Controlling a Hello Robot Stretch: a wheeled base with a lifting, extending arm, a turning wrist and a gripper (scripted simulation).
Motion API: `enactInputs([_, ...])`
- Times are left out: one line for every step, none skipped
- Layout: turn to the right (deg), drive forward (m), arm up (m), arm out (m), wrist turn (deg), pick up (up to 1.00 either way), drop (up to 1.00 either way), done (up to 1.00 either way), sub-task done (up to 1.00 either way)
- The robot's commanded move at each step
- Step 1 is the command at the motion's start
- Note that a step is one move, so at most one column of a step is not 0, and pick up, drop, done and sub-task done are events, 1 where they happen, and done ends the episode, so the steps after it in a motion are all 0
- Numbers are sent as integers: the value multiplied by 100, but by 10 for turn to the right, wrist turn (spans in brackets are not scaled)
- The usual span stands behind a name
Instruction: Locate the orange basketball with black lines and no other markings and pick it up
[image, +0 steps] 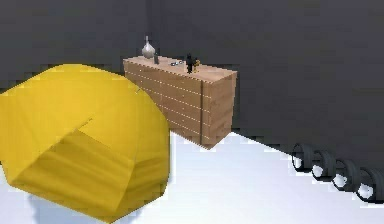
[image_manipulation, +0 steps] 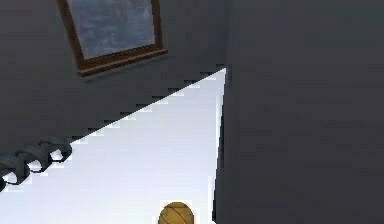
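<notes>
Nearest us, big yellow faceted lump lower left, light wooden dresser behind, orange dark-lined ball bottom centre of the arm side view, jaws we cannot tell.

No readable text, label, number or sign appears on anything here.

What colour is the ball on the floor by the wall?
Orange. The ball shows best at the bottom of the arm side view.

floor: basketball, row of dark rings, yellow beanbag
</notes>
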Motion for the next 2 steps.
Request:
enactInputs([0,0,18,0,0,0,0,0,0])
enactInputs([0,0,0,36,0,0,0,0,0])
